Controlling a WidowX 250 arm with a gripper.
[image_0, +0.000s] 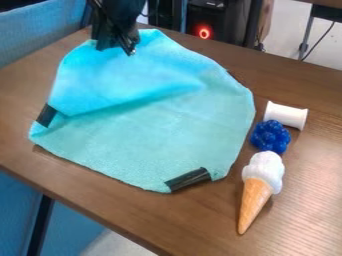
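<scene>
Black gripper (117, 50) hung at the far edge of the turquoise cloth (160, 135), against it or just above. Could not tell whether the jaws were clenched or released, or whether they held the cloth. Cloth was creased, the brown table (310, 172) beneath, two black strips (188, 179) at its rim. Beside it: white spool (286, 115), blue berry-like cluster (270, 136), toy ice-cream cone (258, 186).

White spool (286, 115), blue cluster (270, 136), ice-cream cone (259, 189), brown table (304, 200)
</scene>
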